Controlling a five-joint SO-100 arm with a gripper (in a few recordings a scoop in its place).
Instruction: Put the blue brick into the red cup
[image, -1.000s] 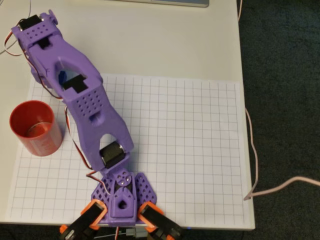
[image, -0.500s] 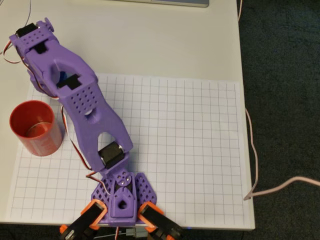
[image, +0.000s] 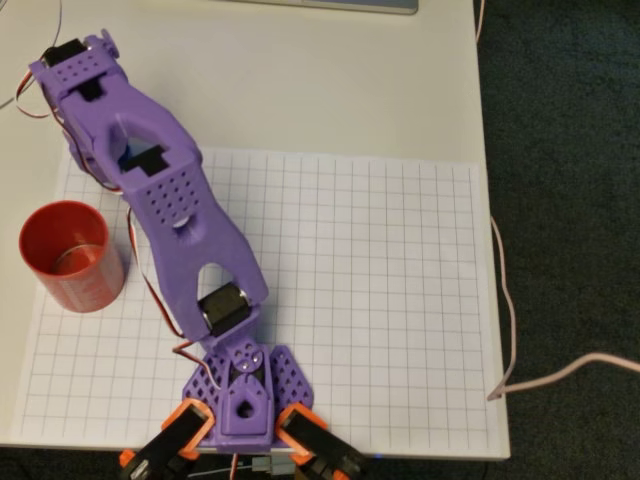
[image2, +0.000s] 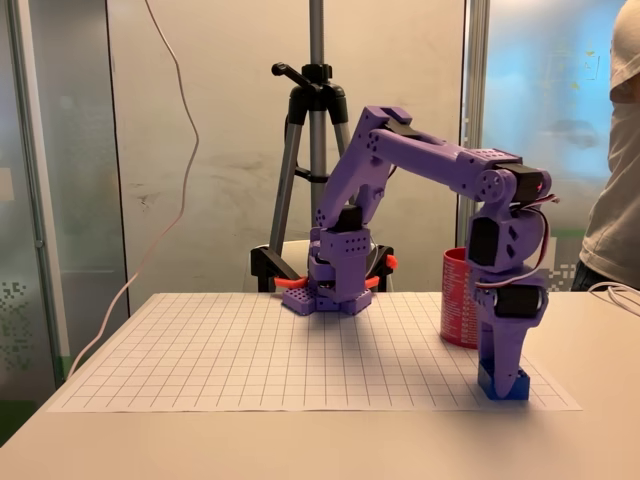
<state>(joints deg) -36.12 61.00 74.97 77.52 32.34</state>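
Overhead view first: we see the purple arm (image: 165, 215) stretched toward the far left corner of the grid sheet (image: 380, 300), and over the last second its wrist end has swung slightly left and then part of the way back, so the change is a small adjustment, not a lift. In the fixed view the pincer (image2: 503, 385) points straight down with its tips at the sheet, and the blue brick (image2: 503, 387) sits right at those tips. We cannot tell whether the fingers are pinching it or merely straddling it. The red cup (image2: 461, 298) stands just behind the pincer, near but apart. We judge the grasp is being settled; lifting and carrying to the cup remain.
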